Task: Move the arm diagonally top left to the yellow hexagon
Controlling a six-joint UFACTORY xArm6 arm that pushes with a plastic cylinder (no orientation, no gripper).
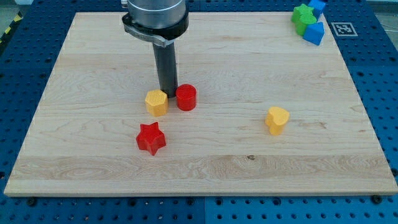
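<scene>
Instead of a claw, the arm ends in a straight dark rod, so nothing opens, closes or grips; my tip (pixel 169 94) comes down to the board just above the gap between two blocks, at the upper right edge of the yellow hexagonal block (pixel 156 102) and the upper left edge of the red cylindrical block (pixel 186 98). Whether my tip touches either one cannot be told, as the rod's end sits right behind them. That yellow hexagonal block lies left of the board's centre, and the red cylindrical block stands just beside it on the view's right, the two close but with a thin gap showing. Below the pair, toward the view's bottom and slightly left, lies a red star-shaped block (pixel 151 138), apart from both. Well off to the view's right sits a yellow heart-shaped block (pixel 277 119), alone. In the board's top right corner is a tight cluster: a green star-shaped block, a green cylindrical block in front of it, a blue block (pixel 318 7) behind them at the frame's upper edge, and a second blue block (pixel 314 32) in front, all apparently touching. Everything rests on a pale wooden board (pixel 205 168), which lies on a blue perforated table (pixel 384 74).
</scene>
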